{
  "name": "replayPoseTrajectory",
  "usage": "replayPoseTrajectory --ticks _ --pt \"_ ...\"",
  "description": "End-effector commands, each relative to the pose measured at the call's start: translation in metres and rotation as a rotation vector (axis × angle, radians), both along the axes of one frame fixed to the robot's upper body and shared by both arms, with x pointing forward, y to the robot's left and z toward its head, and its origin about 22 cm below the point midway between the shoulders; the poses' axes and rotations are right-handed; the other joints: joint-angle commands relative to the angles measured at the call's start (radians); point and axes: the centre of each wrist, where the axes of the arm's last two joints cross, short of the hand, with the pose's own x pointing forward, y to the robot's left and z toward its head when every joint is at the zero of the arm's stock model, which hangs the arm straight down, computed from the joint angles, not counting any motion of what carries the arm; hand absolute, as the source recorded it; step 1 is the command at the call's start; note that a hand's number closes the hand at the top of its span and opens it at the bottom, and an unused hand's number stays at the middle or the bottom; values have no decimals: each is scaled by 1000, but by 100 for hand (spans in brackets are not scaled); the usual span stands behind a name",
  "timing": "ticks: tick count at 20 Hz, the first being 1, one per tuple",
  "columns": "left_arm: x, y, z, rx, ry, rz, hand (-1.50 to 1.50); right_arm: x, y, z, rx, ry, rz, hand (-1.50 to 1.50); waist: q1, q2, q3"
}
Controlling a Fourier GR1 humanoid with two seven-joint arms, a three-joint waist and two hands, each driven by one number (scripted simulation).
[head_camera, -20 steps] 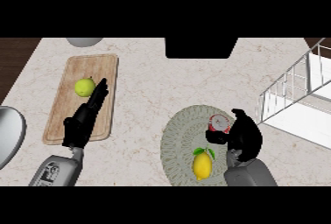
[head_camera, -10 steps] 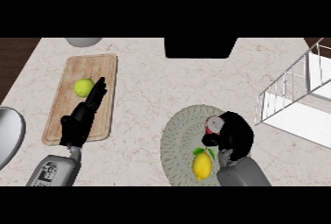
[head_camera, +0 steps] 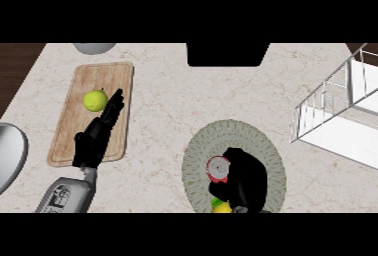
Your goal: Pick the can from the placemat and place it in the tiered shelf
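You have one can (head_camera: 219, 167) with a red rim and pale top, one round woven placemat (head_camera: 198, 155), one wooden cutting board (head_camera: 74, 115) and one white wire tiered shelf (head_camera: 332, 112) on the table (head_camera: 184, 95). You can count two pieces of yellow-green fruit: one on the cutting board (head_camera: 94, 100) and one (head_camera: 220, 206) at the placemat's lower edge, mostly hidden. You also have two black hands in view, the left hand (head_camera: 94, 140) and the right hand (head_camera: 247, 182), plus one grey rounded object (head_camera: 94, 47) at the top edge, one pale round dish (head_camera: 9, 155) at the left edge and one black block (head_camera: 227, 54) at the top of the table.
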Motion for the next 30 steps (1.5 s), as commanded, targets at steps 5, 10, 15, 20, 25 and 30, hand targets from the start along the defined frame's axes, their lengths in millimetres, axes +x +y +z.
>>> replayPoseTrajectory --ticks 5,10,15,20,25,30 --pt "-2 2 4 -5 15 16 0 -24 13 56 253 -313 -67 150 -1 -5 1" --pt "-2 12 -5 10 -1 15 0 -53 3 88 201 -453 -91 150 -14 -4 0" --pt "-16 1 -8 4 4 20 0 -55 -10 133 122 -534 -217 150 -7 -8 -2" --pt "3 15 8 -1 -3 6 0 -59 -31 163 16 -620 -291 150 -16 -5 -2" --pt "-2 5 1 16 16 2 0 -58 -31 183 -52 -706 -382 150 -8 -6 -2" --pt "8 -7 1 10 5 -3 0 -35 -49 210 -124 -733 -406 150 -5 1 -2"
